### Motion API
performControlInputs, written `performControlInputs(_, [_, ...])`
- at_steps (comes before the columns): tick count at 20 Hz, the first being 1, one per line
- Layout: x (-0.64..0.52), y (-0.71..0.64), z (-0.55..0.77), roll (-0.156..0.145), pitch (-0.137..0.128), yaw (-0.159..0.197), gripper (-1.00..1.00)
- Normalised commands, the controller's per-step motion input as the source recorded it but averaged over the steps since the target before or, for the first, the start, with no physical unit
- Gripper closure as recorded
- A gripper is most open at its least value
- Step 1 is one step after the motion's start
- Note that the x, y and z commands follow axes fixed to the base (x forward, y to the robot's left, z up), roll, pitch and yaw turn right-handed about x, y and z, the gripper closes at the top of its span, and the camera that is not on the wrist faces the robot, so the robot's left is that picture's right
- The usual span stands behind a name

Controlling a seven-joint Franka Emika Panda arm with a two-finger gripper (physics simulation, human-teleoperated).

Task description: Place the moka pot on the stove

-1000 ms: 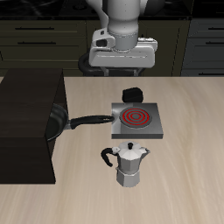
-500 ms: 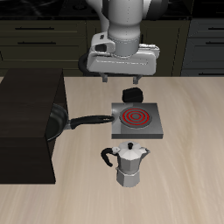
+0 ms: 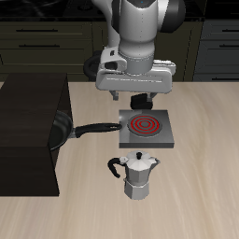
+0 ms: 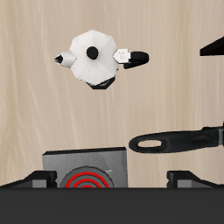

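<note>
One big black box [image 3: 28,131] sits on the surface [image 3: 196,177], frying pan [image 3: 70,131] w/ handle reaching twd the stove [image 3: 146,129]. Arm's hand [image 3: 137,91] hovers above stove's back edge, empty; fingers' spread: can't tell. Moka pot [image 3: 138,175] stands upright nr the front edge, just in front of stove, apart.

A pale wooden table [image 3: 56,219] stands before dark cabinets [image 3: 47,42] with drawers.
</note>
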Motion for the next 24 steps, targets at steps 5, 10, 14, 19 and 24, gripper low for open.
performControlInputs(5, [0.26,0.11,-0.04,0.033,0.021,0.041,-1.00])
performControlInputs(10, [0.20,0.08,-0.01,0.000,0.006,-0.002,-1.00])
performControlInputs(14, [0.13,0.07,0.00,-0.005,-0.012,0.003,-1.00])
performControlInputs(19, [0.21,0.12,0.04,0.021,-0.029,0.040,-1.00])
performControlInputs(24, [0.21,0.08,0.09,-0.012,-0.020,-0.005,-1.00])
